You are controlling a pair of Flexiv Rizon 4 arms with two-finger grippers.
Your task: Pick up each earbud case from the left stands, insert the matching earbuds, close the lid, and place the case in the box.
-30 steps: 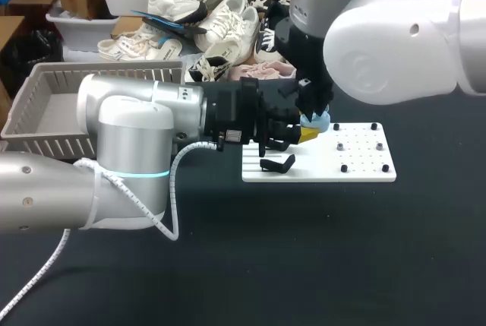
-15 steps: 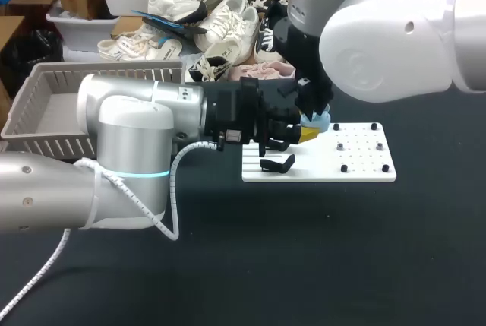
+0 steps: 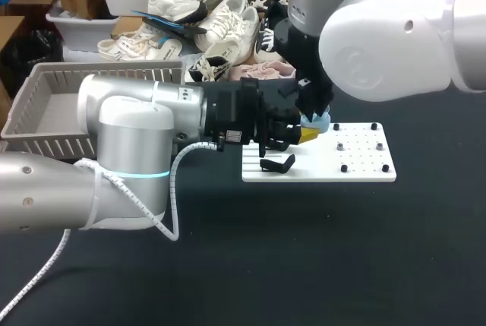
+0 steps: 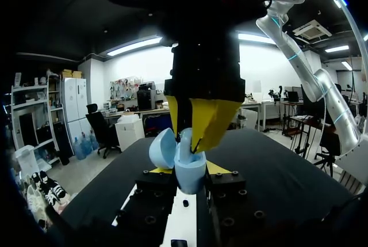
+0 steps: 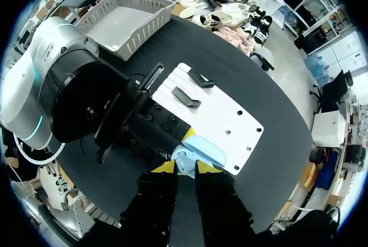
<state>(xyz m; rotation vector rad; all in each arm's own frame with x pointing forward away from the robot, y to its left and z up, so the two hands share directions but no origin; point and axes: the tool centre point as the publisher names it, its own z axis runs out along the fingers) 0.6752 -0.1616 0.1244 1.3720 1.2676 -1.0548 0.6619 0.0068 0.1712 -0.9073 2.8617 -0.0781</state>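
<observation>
Two grippers on one little case right now, so here's how it sits. My left gripper is clamped on the light blue earbud case, one yellow tip on each side of it. The case is upright with its lid swung open to one side. I'm holding it up in the air over the near-left part of the white board, not resting on anything.

My right gripper comes straight down from above, and its end sits in the open mouth of the case. From the left wrist camera it looks planted right in the shell. I honestly can't tell if it's pinching anything or just sitting there.

On the board, just beside where I'm holding the case, are two black stands lying close together. The other half of the board has a few small black pegs spread out on it. The board lies flat on the dark table.

The grey basket sits at the far left of the table behind my left arm, well apart from the case.
</observation>
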